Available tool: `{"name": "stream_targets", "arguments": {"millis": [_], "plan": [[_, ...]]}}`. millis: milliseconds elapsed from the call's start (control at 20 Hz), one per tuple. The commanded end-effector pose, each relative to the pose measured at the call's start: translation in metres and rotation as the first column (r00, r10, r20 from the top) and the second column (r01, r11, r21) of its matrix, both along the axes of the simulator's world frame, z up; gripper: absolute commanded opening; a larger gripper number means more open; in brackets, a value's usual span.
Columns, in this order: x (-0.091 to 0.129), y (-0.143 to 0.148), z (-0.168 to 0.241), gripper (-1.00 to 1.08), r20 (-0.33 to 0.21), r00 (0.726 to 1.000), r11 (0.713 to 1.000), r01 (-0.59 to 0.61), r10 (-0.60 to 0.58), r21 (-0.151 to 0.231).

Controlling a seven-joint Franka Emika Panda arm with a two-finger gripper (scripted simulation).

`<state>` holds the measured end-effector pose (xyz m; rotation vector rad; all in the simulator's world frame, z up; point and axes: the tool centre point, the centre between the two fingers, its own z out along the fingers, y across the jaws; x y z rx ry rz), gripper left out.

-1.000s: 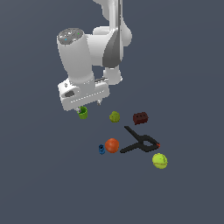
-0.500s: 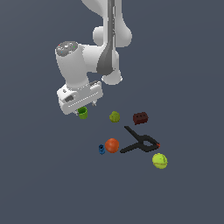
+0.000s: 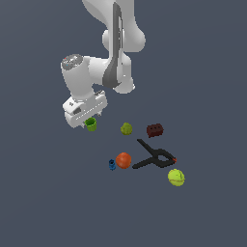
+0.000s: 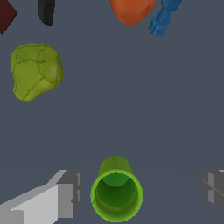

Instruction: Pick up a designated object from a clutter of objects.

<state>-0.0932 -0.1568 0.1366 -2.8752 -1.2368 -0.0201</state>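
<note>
The small bright green cup (image 3: 90, 125) stands upright, hollow top up, at the exterior view's left of the clutter. In the wrist view the cup (image 4: 116, 193) sits between my two grey fingers, close to one finger (image 4: 65, 192) and well apart from the other (image 4: 213, 187). My gripper (image 3: 87, 120) (image 4: 141, 190) is open and hangs low over the cup, touching nothing. The rest of the clutter is the olive lumpy fruit (image 3: 126, 128), the dark red brick (image 3: 154, 130), the black clamp (image 3: 153, 157), the orange ball (image 3: 123, 160), the blue piece (image 3: 112, 164) and the yellow-green tennis ball (image 3: 176, 177).
The olive fruit (image 4: 36, 71) is the cup's nearest neighbour, with a gap between them. The orange ball (image 4: 132, 9) and the blue piece (image 4: 162, 19) lie farther off. All rests on a plain dark grey floor (image 3: 58, 193).
The hand has turned and sunk lower over the green cup, shifting slightly to the exterior view's left. The cup and the other objects have not moved.
</note>
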Motion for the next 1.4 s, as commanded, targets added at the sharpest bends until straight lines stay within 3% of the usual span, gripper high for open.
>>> {"name": "stream_targets", "arguments": {"millis": [0, 650, 1350], "plan": [[-0.008, -0.006, -0.009, 1.0, 0.0, 0.999, 0.999, -0.044, 0.044, -0.002], [-0.042, -0.027, -0.039, 1.0, -0.005, 0.979, 0.979, -0.205, 0.205, -0.014], [-0.049, -0.03, -0.05, 1.0, -0.007, 0.973, 0.973, -0.23, 0.23, -0.015]]}}
